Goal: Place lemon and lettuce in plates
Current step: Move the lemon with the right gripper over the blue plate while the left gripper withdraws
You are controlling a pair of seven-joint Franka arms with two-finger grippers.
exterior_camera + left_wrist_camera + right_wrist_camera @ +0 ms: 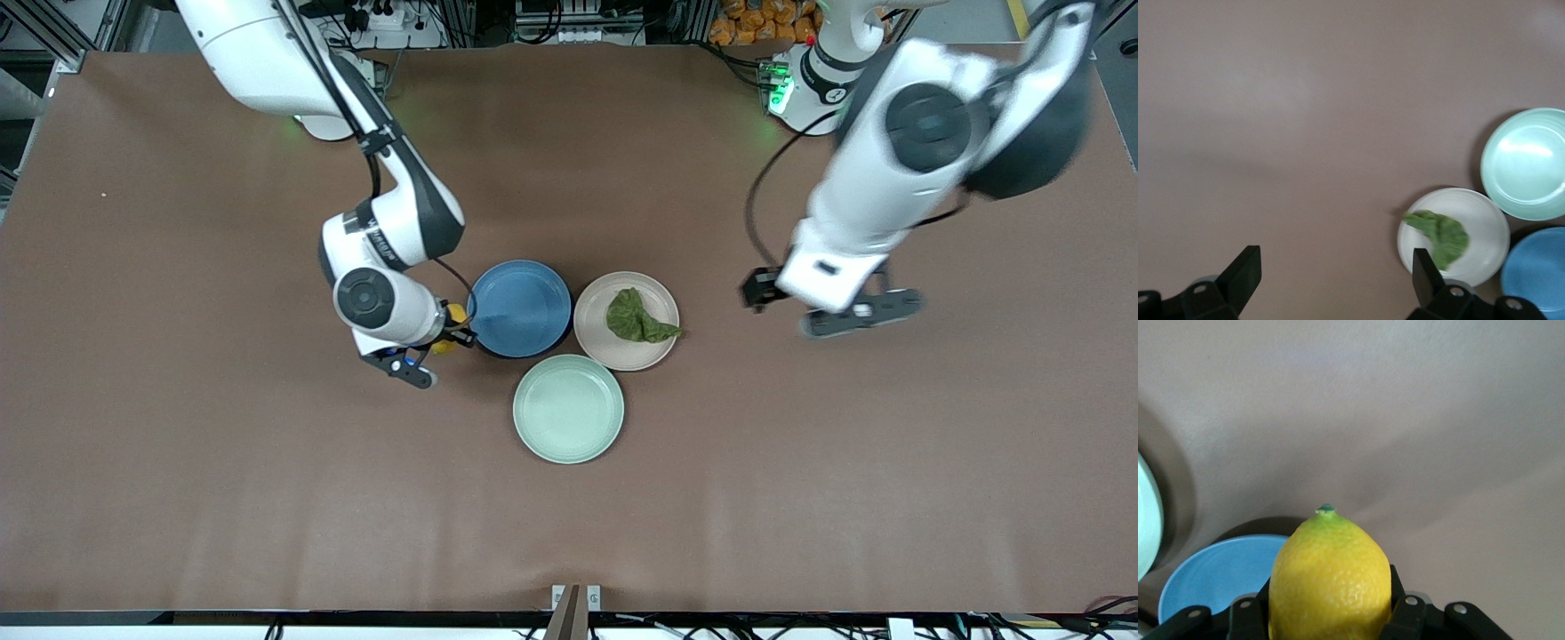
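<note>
Lemon [1330, 577] in right claw [1328, 613]; lettuce [637, 317] on beige plate [597, 333].

Brown worktop [222, 462] with a matte, uniform surface, carrying three round shallow plates grouped near its middle. The blue plate [520, 308] lies toward the right arm's end of the group; the beige-pink plate [626, 321] lies just beside it, toward the left arm's end. The mint-green plate [568, 408] lies nearer to the front camera than both, close against their rims. A dark green lettuce leaf [638, 317] rests in the beige-pink plate, its tail reaching the rim.
</note>
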